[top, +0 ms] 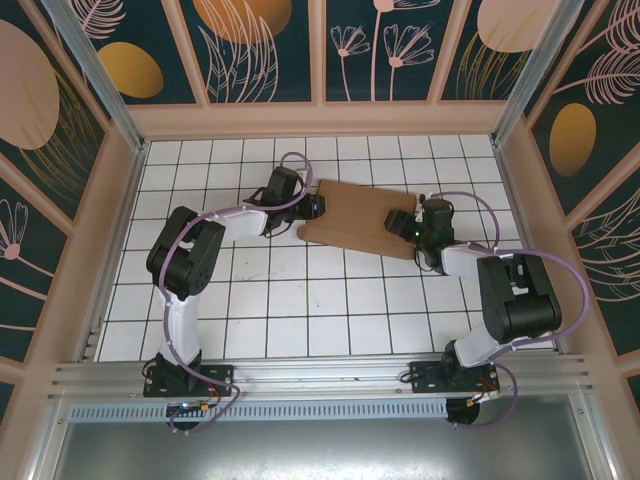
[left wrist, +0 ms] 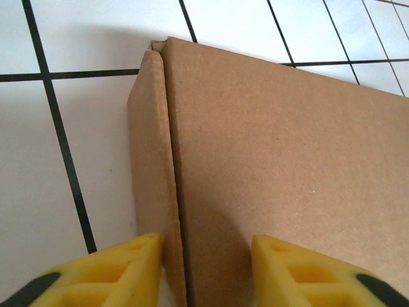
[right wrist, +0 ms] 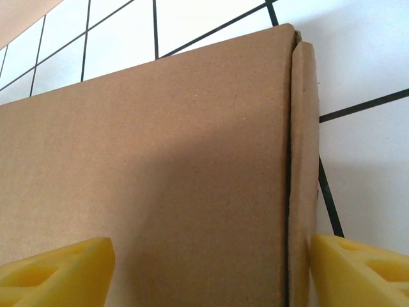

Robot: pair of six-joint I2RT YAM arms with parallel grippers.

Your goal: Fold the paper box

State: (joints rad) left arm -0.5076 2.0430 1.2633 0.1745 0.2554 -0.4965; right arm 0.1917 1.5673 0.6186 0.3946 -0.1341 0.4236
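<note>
The paper box (top: 360, 215) is a flat brown cardboard shape lying on the white tiled floor at the back middle. At its left end my left gripper (top: 318, 207) straddles the edge. In the left wrist view the gripper (left wrist: 206, 275) is open: one yellow finger (left wrist: 121, 272) rests against the narrow side flap (left wrist: 150, 160), the other (left wrist: 300, 272) is over the top panel (left wrist: 275, 160). My right gripper (top: 405, 225) is at the box's right end. In the right wrist view it (right wrist: 211, 272) stands wide open, with one finger (right wrist: 358, 268) beside the side flap (right wrist: 303, 160).
Wooden walls with painted panels (top: 265, 50) enclose the tiled floor (top: 320, 300) on three sides. A metal rail (top: 320, 380) carrying both arm bases runs along the near edge. Bare tiles lie between the box and the bases.
</note>
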